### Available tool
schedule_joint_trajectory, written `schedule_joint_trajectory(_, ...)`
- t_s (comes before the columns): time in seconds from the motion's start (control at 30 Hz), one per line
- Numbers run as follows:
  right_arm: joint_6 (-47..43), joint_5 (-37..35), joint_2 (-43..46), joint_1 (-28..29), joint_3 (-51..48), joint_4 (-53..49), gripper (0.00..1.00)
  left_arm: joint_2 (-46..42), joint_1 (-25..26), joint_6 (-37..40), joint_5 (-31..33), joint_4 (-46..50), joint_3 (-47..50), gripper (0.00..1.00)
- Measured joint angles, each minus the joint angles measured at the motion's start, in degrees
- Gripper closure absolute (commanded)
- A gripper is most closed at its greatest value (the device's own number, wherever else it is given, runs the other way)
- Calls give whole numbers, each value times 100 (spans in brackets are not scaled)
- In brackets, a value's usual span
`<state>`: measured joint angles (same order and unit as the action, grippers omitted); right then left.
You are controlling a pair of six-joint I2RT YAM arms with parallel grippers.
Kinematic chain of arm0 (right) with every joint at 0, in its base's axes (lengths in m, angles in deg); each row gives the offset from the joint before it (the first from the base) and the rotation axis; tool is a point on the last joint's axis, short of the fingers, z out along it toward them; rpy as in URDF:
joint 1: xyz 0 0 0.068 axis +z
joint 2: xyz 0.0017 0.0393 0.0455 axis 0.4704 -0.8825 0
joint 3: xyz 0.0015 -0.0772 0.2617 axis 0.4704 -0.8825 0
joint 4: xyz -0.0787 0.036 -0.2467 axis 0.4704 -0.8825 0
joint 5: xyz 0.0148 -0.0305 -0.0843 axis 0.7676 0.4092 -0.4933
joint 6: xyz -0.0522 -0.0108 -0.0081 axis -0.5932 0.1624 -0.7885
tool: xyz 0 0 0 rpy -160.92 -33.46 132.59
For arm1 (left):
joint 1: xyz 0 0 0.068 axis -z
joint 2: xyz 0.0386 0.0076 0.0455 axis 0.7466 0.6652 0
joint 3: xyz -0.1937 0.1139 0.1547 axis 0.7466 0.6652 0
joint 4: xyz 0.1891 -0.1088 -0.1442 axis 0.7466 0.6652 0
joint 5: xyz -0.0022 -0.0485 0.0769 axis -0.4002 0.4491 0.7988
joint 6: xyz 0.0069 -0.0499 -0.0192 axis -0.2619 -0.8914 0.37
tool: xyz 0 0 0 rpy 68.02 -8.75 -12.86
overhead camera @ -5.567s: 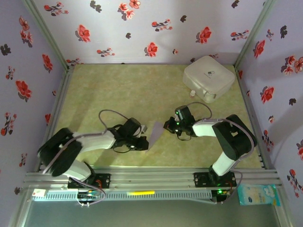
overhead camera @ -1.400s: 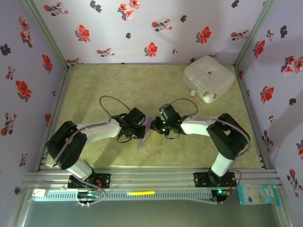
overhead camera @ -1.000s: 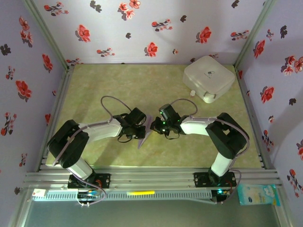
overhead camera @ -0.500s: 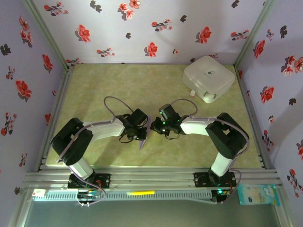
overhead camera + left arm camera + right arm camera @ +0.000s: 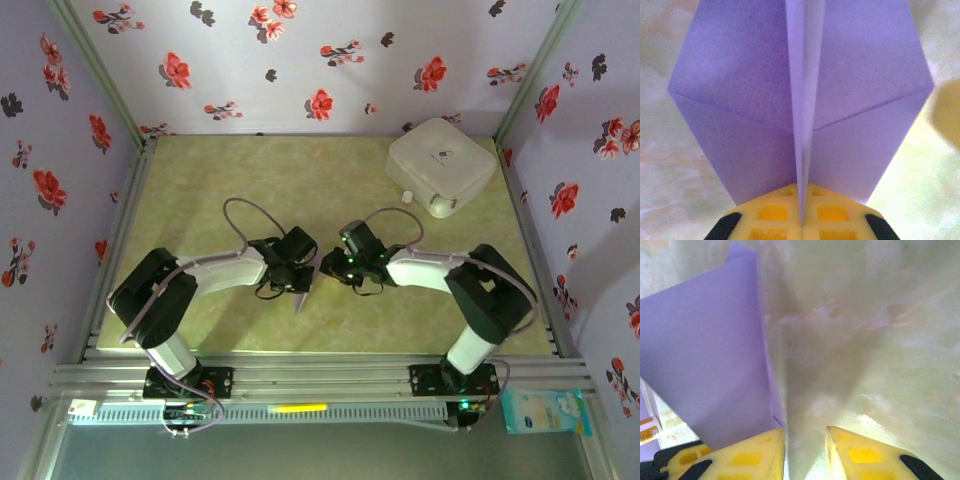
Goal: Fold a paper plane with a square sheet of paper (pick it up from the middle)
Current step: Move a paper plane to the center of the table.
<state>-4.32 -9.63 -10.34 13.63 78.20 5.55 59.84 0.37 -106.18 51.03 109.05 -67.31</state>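
Observation:
The lavender sheet of paper is folded into a pointed paper plane (image 5: 302, 298) and lies crease up on the table between both grippers. My left gripper (image 5: 299, 274) is shut on its centre crease. In the left wrist view the plane (image 5: 740, 90) spreads its two wings to either side above the yellow fingertips (image 5: 770, 210) of that gripper (image 5: 802, 195). My right gripper (image 5: 328, 268) sits just right of the plane. Its jaws (image 5: 805, 440) stand open over bare table, with the paper (image 5: 705, 355) lying against the outside of the left finger (image 5: 747, 455).
A white rounded box (image 5: 441, 165) sits at the back right, with a small white cap (image 5: 407, 197) beside it. Flowered walls enclose the green table (image 5: 250, 190) on three sides. A metal rail (image 5: 320, 375) runs along the near edge.
My right gripper has opened and let go of the paper, drawing slightly right. The left gripper has tightened on the crease and shifted a little right with the plane.

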Motion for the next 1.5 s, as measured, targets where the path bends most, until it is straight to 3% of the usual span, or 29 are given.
schedule_joint_trajectory(0.47,52,-745,1628,-520,-1128,-129,63,728,0,-129,660,636,-922,95)
schedule_joint_trajectory(1.5,140,-765,1617,-544,-1204,-98,61,1182,0,-352,758,846,-1335,83)
